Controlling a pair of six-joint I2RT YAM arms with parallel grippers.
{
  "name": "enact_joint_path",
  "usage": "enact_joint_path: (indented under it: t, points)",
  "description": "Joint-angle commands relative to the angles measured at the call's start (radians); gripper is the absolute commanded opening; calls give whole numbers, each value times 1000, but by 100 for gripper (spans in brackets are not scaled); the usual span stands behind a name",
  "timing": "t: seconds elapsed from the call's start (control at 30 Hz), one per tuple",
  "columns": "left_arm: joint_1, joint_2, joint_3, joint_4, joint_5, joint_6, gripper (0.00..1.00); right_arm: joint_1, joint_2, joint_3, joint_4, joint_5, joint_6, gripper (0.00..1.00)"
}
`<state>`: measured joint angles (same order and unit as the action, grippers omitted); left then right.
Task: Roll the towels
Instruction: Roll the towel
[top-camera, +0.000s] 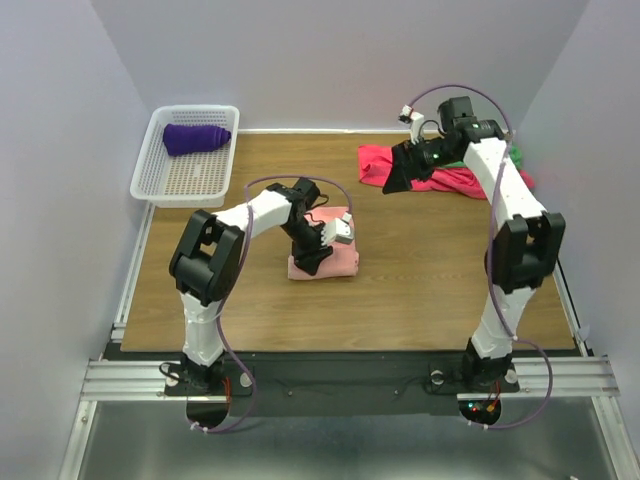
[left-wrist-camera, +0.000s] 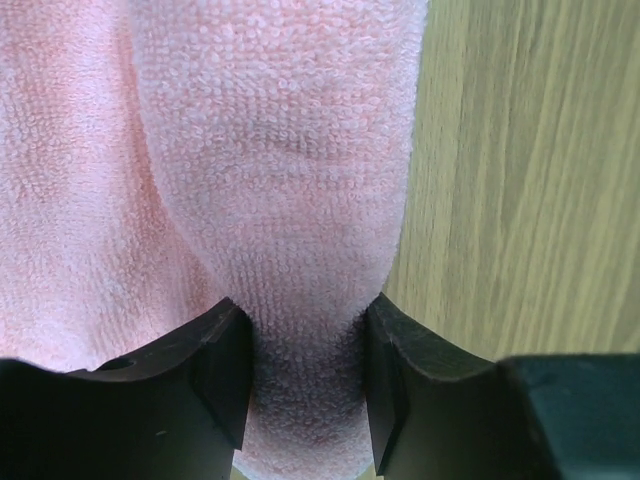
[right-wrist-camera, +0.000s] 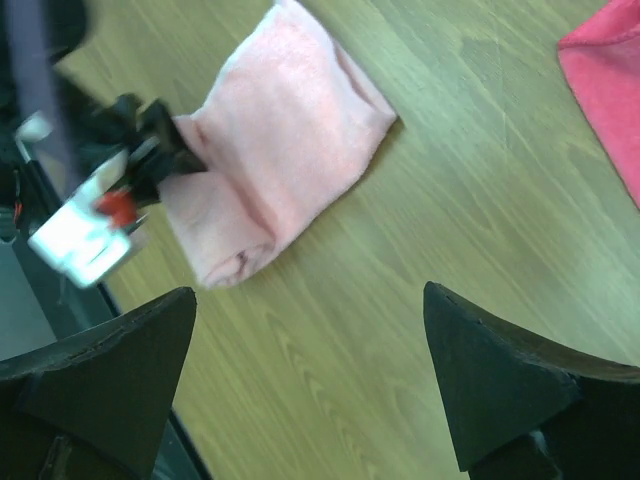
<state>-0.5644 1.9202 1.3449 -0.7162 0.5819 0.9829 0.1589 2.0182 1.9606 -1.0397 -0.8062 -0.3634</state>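
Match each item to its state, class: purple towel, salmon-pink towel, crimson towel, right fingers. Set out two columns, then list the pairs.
Column one:
1. purple towel
2. salmon-pink towel
3. crimson towel
4. right fingers

Column two:
A. open above the table
B. lying unrolled at the far right
C. rolled, in the white basket
D. pinched between the left fingers

Pairs: 1-C, 2-D, 3-B, 4-A
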Motion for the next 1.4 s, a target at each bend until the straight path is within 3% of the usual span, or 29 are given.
enact_joint_path:
  t: [0.0,0.2,0.33,0.47,0.67,0.9,1.37]
  points:
    - [34,140,69,-218,53,59,53,28,-200,-130,84,5,-26,100]
    - [73,319,233,-348,99,42,55,157,-412,-336,116,195,-149,100]
    - [103,402,307,-399,116,37,53,377,-508,-457,184,398,-166,100]
    - [112,450,342,-402,122,34,46,546,-532,-534,250,622,-183,100]
    - [112,490,373,-401,114,22,46,799,-484,-689,467,899,-223,99]
    - [112,493,381,-401,107,22,48,846,-424,-830,745,1044,-331,97]
    - [113,479,384,-401,95,33,56,823,-308,-936,925,1004,-387,93]
